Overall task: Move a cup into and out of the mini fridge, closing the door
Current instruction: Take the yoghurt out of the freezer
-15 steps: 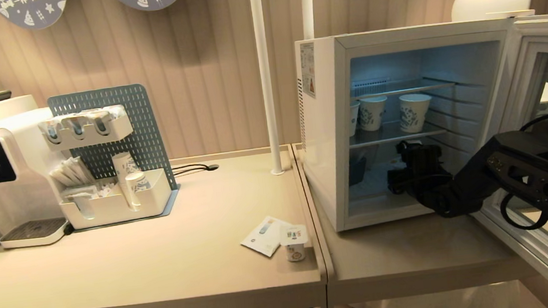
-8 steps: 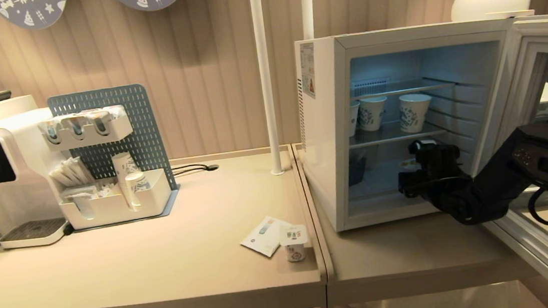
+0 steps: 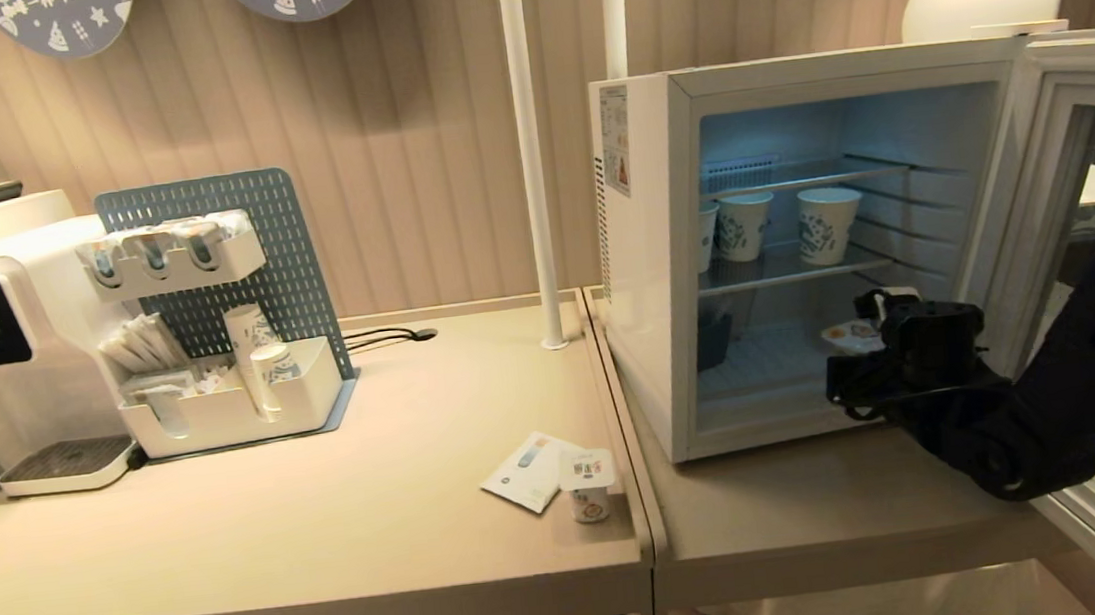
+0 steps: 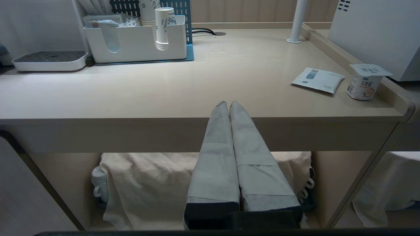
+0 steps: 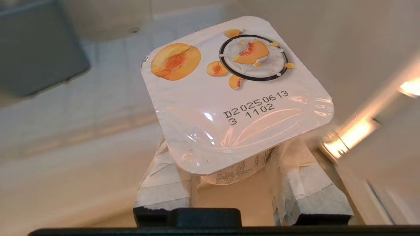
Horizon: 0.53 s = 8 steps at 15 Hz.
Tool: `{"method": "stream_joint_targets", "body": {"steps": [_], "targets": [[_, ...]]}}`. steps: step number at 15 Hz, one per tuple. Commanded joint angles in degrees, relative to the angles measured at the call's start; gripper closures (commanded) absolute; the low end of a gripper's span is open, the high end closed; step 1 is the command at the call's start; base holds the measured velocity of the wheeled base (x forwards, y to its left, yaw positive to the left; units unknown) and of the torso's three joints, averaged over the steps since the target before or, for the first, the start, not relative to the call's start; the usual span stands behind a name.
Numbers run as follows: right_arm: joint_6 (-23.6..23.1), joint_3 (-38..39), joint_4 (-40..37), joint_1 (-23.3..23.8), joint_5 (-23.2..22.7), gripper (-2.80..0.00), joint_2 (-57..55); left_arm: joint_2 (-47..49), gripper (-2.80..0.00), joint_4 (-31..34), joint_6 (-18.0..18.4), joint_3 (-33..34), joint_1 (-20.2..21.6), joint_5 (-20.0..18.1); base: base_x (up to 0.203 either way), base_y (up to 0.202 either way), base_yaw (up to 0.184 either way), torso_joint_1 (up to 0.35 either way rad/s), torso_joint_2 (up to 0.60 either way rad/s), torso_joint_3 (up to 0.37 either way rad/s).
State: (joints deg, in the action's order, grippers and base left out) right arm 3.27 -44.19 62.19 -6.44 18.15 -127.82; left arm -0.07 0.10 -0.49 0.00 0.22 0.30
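Observation:
The white mini fridge [image 3: 654,267] stands on the right table with its door [image 3: 1076,111] swung wide open to the right. My right gripper [image 3: 874,341] is at the front of the lower compartment, shut on a small yogurt cup [image 3: 850,337] with a peach-printed foil lid [image 5: 229,98]. Its taped fingers [image 5: 164,178] clamp the cup's body under the lid. A second yogurt cup [image 3: 588,484] stands near the left table's right edge. My left gripper [image 4: 229,104] hangs shut and empty in front of the table edge.
Patterned paper cups [image 3: 829,223] stand on the fridge's wire shelf. A sachet [image 3: 528,470] lies beside the table cup. A white water dispenser [image 3: 0,360] and a cup organizer [image 3: 235,398] are at the back left. A white pole [image 3: 528,149] rises beside the fridge.
My right arm has drawn back to the right, out of the fridge's depth toward its front opening, with the cup held in its fingers. The cup's lid now shows. The left arm stayed still.

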Motion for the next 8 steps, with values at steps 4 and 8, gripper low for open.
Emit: {"method": "stream_joint_targets", "body": {"steps": [4,8], "targets": [[0.1,10.1,5.4,-0.1,-0.3,0.00,6.9,0.1,0.00,0.0,0.0,0.1,0.0,0.0,0.000,0.000,0.000,0.000,0.00,0.000],[0.3,20.2,11.8,-0.4,-0.3,0.00,11.6,0.1,0.00,0.0,0.0,0.1,0.0,0.0,0.000,0.000,0.000,0.000,0.00,0.000]]}}
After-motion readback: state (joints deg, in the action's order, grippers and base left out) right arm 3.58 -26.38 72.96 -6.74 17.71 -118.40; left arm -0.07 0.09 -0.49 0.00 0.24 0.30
